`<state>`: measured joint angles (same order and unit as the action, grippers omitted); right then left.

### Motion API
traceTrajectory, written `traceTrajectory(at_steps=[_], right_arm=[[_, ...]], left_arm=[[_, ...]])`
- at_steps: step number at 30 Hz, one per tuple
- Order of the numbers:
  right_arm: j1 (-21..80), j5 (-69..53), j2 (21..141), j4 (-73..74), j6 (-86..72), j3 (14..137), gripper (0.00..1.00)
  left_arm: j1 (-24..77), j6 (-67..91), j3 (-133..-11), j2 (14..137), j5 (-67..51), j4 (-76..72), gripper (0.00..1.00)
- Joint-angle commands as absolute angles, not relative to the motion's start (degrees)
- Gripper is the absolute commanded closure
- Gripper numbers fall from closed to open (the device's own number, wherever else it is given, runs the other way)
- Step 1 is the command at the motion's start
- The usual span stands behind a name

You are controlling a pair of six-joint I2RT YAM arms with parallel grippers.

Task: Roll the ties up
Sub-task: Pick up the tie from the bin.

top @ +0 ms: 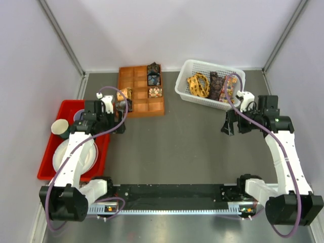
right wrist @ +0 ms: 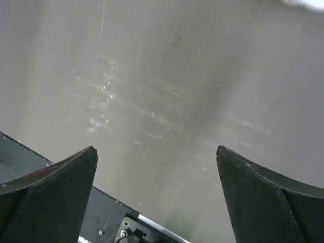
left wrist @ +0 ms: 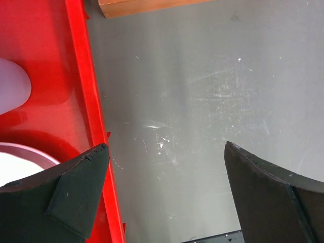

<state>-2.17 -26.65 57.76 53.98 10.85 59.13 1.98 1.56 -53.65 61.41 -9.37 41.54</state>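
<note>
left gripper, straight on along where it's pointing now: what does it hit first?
Probably bare table. The open left gripper faces down at grey surface, nothing between its fingers. One finger lines up with the red tray rim, so that could touch first; depth is unclear.

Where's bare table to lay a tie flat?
Bare: the table centre, between the wooden compartment tray, white basket, black base rail and the open left end effector and right end effector. Crowded: red tray on the left with dishes, basket with ties.
</note>
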Motion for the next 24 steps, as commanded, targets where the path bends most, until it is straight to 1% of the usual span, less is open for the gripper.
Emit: traceTrajectory(at_steps=[1, 3, 4, 6, 7, 10, 13, 18, 21, 24], right_arm=[[-2.46, -27.95, 62.92, 53.35, 10.37, 69.40, 0.01], [-2.46, -28.21, 65.47, 53.35, 10.81, 73.54, 0.01], [-2.37, -28.30, 68.70, 53.09, 10.98, 77.57, 0.01], [-2.37, -27.60, 72.66, 52.56, 10.99, 81.80, 0.01], [-2.46, -27.25, 76.43, 52.47, 10.90, 86.00, 0.01], [-2.46, -25.40, 83.55, 50.99, 9.58, 92.61, 0.01], [-2.37, -23.56, 87.17, 46.16, 7.65, 95.88, 0.01], [-2.11, -18.73, 97.28, 43.95, 6.94, 103.95, 0.01], [-1.85, -15.65, 102.02, 42.72, 7.64, 105.90, 0.01], [-1.67, -14.68, 105.02, 40.62, 8.17, 105.30, 0.01]], left_arm=[[1.85, -1.65, -57.73, 63.36, -13.17, 42.27, 0.01], [1.85, -3.60, -60.45, 64.68, -16.59, 44.29, 0.01], [1.85, -4.73, -61.51, 65.12, -17.31, 44.73, 0.01], [1.85, -6.15, -63.45, 66.09, -18.54, 45.26, 0.01], [1.85, -7.63, -65.02, 66.44, -18.72, 45.18, 0.01], [1.85, -6.69, -68.02, 67.67, -18.98, 43.42, 0.01], [1.85, -5.02, -69.87, 68.64, -23.09, 41.93, 0.01], [1.85, -4.13, -71.71, 70.92, -25.57, 41.48, 0.01], [1.85, -5.18, -71.46, 72.24, -26.98, 41.92, 0.01], [1.85, -5.27, -70.84, 73.21, -27.86, 41.66, 0.01]])
